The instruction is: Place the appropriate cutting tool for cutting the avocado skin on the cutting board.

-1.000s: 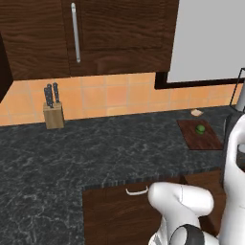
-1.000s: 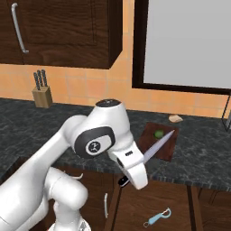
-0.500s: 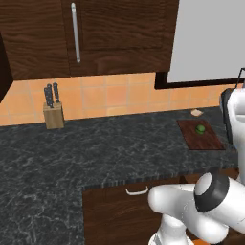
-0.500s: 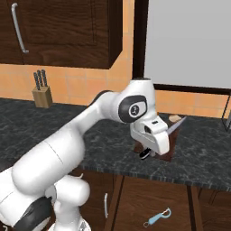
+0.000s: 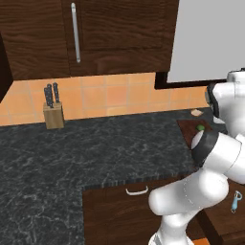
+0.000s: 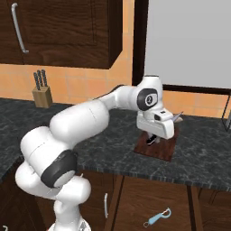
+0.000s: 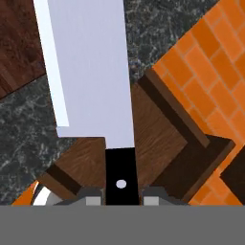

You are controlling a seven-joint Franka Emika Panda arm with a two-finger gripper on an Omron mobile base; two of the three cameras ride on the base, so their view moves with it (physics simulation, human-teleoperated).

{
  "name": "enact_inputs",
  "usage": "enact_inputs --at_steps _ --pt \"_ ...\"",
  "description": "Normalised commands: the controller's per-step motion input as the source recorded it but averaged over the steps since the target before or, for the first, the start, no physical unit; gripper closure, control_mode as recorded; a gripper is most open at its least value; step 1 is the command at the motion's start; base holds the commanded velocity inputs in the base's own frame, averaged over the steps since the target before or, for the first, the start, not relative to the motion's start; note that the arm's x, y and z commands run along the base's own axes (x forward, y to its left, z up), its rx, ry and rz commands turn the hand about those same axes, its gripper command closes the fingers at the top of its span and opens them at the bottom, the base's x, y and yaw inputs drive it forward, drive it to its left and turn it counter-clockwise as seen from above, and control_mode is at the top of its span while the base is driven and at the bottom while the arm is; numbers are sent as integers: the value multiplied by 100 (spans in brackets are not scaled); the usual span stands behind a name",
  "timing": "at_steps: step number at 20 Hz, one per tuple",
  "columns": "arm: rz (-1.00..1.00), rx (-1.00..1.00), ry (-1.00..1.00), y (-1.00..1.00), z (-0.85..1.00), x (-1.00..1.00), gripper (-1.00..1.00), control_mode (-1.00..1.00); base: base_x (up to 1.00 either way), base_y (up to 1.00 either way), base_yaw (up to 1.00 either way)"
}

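Observation:
My gripper [image 6: 154,136] hangs high in front of the dark reddish-brown cutting board [image 6: 159,152] at the counter's right side. It is shut on a knife's black handle [image 7: 120,176], and the wide pale blade [image 7: 91,72] runs up from my gripper [image 7: 122,195] in the hand view. The blade tip [image 6: 178,116] pokes out to the right of the hand. The small green avocado [image 5: 201,128] lies on the cutting board [image 5: 184,126], partly behind my arm in the left base view. In the right base view the hand covers the avocado.
A tan knife block [image 5: 53,115] with several dark handles stands far left against the orange tiles, the knife block [image 6: 42,95] well away from the arm. A small beige item [image 5: 196,113] lies behind the board. A blue-handled peeler [image 6: 158,218] shows low by the cabinet fronts.
The arm has swung up from low in front of the counter and out toward the cutting board, carrying the knife. The hand now sits high up, short of the board.

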Motion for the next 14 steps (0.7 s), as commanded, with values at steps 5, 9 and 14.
enact_inputs --at_steps 5,9,14 --pt "10 0 0 0 -69 95 100 -100 0 0 0" --pt "11 0 0 -3 -73 80 100 -100 0 0 0" --pt "11 3 0 -5 -50 58 100 -100 0 0 0"
